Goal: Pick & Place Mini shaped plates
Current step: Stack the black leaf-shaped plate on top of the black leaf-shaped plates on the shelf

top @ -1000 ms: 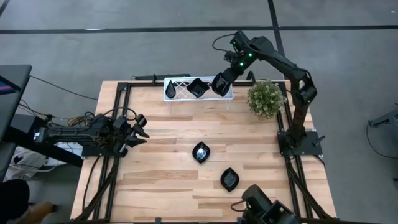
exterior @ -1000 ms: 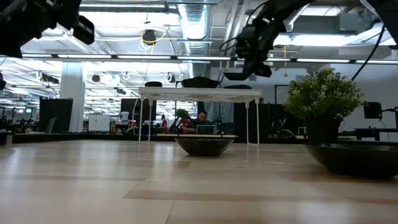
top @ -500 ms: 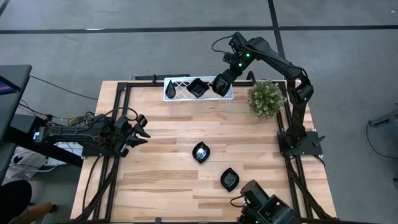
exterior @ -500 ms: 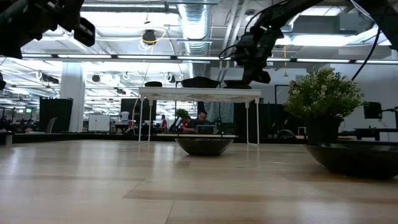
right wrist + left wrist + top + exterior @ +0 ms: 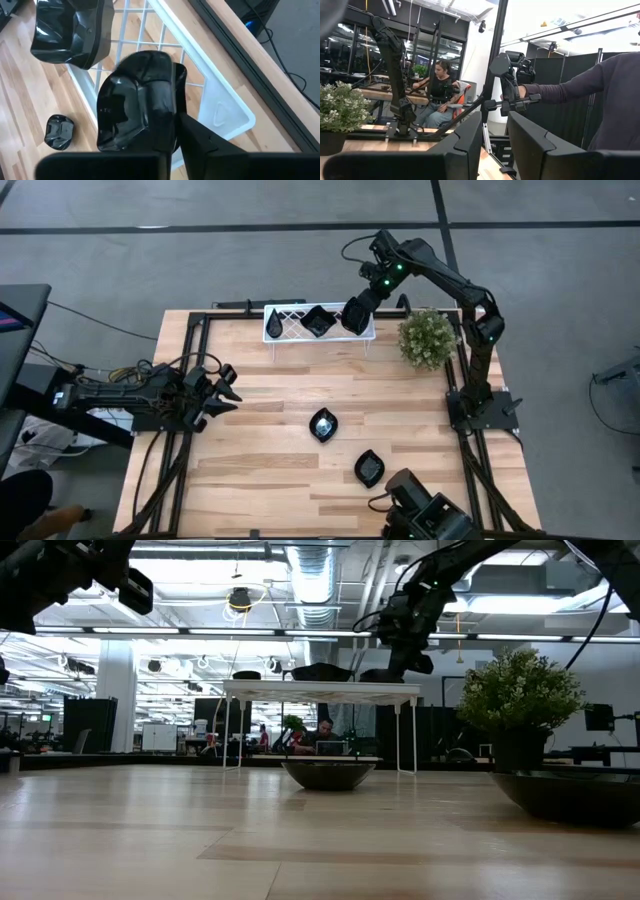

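Observation:
A white lattice rack (image 5: 300,330) stands at the table's far edge. It carries a teardrop plate (image 5: 274,325) and a wavy square plate (image 5: 318,320). My right gripper (image 5: 360,305) is over the rack's right end, shut on a third black plate (image 5: 135,105). Two more black plates lie on their undersides on the table, one at mid-table (image 5: 322,424) and one nearer the front (image 5: 368,468). My left gripper (image 5: 222,385) waits at the table's left side, open, with nothing between its fingers (image 5: 470,145). My right gripper pinches the black plate by its rim (image 5: 175,92), the rim standing between the two fingers. The fingers slant down from the far right. The plate sits tilted at the rack's right end (image 5: 385,675), level with the rack's top.
A small green bushy plant (image 5: 427,338) stands right of the rack, close under my right arm. A dark device (image 5: 425,515) sits at the near edge. Beyond the table a person's sleeve and hand (image 5: 580,85) hold a control arm.
My right gripper has sunk a little with its plate. The plate hung just above the rack's right end and now sits at the rack's top.

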`<move>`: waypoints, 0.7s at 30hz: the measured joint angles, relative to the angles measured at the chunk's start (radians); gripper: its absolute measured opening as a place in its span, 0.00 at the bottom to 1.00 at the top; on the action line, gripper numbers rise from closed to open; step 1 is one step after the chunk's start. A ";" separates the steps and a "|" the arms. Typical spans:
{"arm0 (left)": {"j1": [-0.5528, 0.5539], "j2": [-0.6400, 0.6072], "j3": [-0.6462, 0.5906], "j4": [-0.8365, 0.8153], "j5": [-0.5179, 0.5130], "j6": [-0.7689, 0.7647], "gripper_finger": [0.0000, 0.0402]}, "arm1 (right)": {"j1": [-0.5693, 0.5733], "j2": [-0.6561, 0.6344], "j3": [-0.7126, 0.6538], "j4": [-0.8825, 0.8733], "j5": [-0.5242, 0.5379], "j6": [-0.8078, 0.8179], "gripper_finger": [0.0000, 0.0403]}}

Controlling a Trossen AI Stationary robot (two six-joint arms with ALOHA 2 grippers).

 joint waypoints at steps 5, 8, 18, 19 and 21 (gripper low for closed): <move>0.000 0.000 0.000 0.000 0.000 -0.004 0.24 | 0.001 0.000 0.000 0.000 0.001 0.000 0.12; 0.000 0.000 0.000 0.000 0.000 -0.004 0.24 | 0.001 0.000 0.000 0.000 0.001 0.000 0.14; 0.000 0.000 0.000 0.004 0.000 -0.004 0.24 | -0.006 -0.007 0.000 -0.003 0.004 -0.023 0.15; 0.000 0.000 0.000 0.004 0.000 -0.004 0.24 | -0.007 -0.009 0.000 -0.003 0.004 -0.023 0.15; 0.000 0.000 0.000 0.004 0.000 -0.004 0.24 | -0.009 -0.013 0.000 -0.006 0.011 -0.023 0.15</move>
